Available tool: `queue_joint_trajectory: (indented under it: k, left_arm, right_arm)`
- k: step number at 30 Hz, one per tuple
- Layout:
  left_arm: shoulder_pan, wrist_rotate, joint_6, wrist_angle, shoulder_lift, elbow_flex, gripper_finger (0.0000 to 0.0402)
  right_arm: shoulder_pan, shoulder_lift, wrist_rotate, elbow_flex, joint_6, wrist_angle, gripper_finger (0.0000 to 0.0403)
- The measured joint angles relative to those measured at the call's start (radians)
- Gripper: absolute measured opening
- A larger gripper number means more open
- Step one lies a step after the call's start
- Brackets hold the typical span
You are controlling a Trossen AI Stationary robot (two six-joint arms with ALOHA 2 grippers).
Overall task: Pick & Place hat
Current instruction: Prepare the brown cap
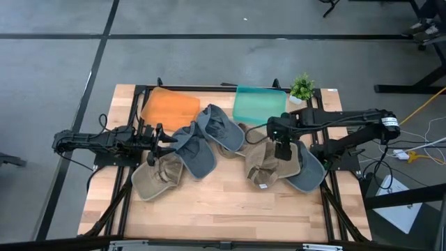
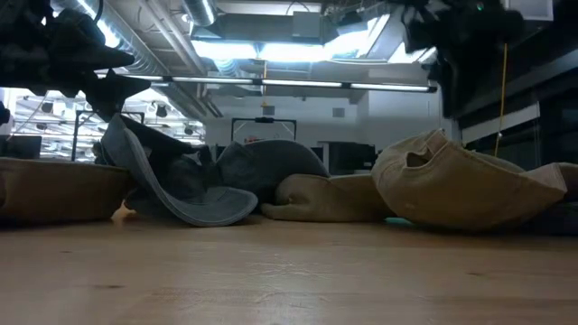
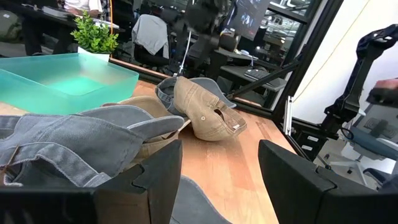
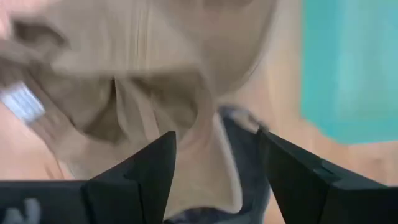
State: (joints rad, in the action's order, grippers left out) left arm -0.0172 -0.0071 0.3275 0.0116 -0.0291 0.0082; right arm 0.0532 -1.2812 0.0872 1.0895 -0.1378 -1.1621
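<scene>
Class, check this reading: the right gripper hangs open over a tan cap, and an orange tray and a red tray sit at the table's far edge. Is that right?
One slip: the second tray is teal, not red, as the high view shows. The rest holds: the right gripper hangs open over the tan cap, and the orange tray sits at the far edge.

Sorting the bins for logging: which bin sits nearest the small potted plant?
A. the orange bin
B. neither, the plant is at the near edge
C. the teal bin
C: in the high view the teal bin lies right beside the potted plant, while the orange bin sits farther left.
</scene>
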Motion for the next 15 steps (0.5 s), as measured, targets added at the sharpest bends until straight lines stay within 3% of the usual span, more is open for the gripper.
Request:
queue_joint_trajectory:
  k: [8,15]
  left_arm:
    - [0.000,0.000,0.000,0.000,0.000,0.000,0.0207]
    - [0.000,0.000,0.000,0.000,0.000,0.000,0.0207]
  right_arm:
    - [-0.007,0.001,-0.001,-0.192,0.108,0.140,0.0232]
    - [-0.018,0.001,-0.001,-0.249,0.195,0.224,0.0208]
